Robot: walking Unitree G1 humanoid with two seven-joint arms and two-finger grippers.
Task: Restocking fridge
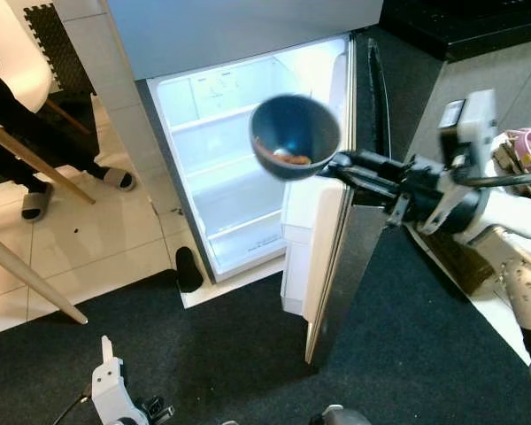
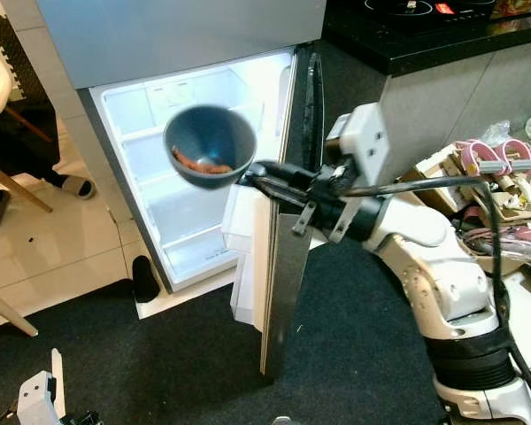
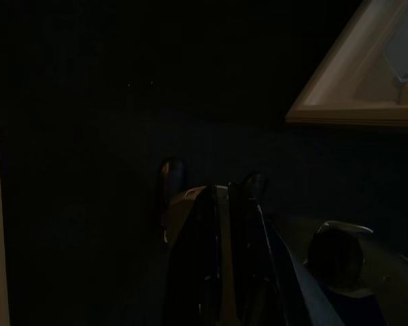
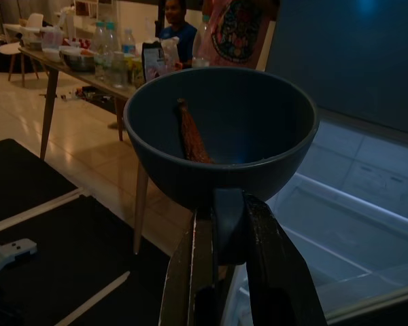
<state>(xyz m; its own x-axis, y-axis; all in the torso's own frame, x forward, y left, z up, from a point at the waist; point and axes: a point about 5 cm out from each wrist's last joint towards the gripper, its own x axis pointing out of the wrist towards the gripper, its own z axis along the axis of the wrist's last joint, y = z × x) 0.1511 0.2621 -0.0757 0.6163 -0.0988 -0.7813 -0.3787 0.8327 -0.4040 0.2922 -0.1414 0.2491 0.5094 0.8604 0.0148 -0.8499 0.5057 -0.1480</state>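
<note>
My right gripper (image 2: pixel 252 176) pinches the bowl (image 2: pixel 210 144) by its handle, tilted in mid-air before the open fridge (image 1: pixel 221 159), food (image 4: pixel 190 136) inside, lined up to shelve it. Left gripper (image 3: pixel 214 204) hangs idle, fingers together.

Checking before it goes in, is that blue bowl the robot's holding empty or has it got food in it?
Not empty. The blue bowl, pinched at its handle by the right gripper, holds a reddish-brown strip of food lying against its inner wall.
</note>
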